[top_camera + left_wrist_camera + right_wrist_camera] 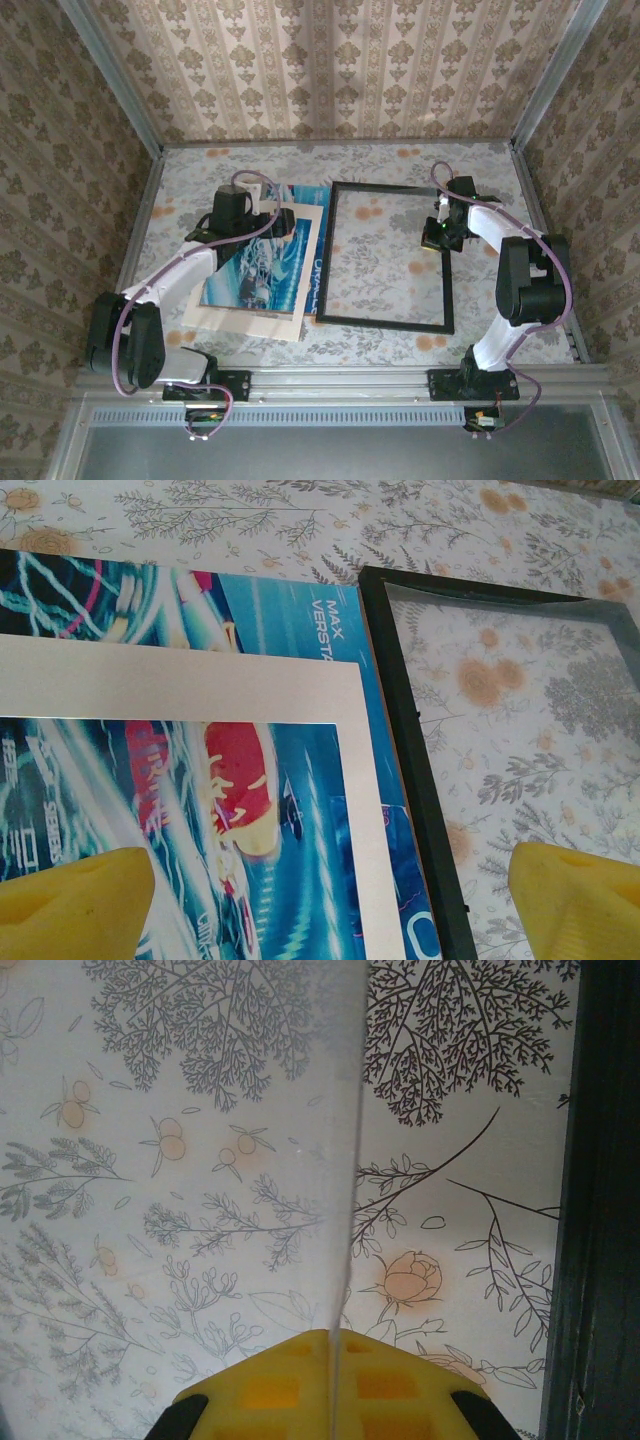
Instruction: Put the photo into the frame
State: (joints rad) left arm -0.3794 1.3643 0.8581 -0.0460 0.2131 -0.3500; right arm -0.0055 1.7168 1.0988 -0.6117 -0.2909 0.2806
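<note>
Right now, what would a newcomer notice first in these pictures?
The blue swirling photo with red accents and a cream border lies left of centre in the top view, under the open left gripper. Right beside it lies the thin black frame, the right gripper at its right edge.

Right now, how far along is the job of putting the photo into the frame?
Done: nothing yet; the thin black rectangular frame has only a clear plastic sheet in it, floral tablecloth showing through. In hand: the open left tool hovers over the blue-teal print with the cream border, not gripping it; the right tool is at the frame's right side. Left: grasp the print, carry it over, lay it inside the frame.
</note>
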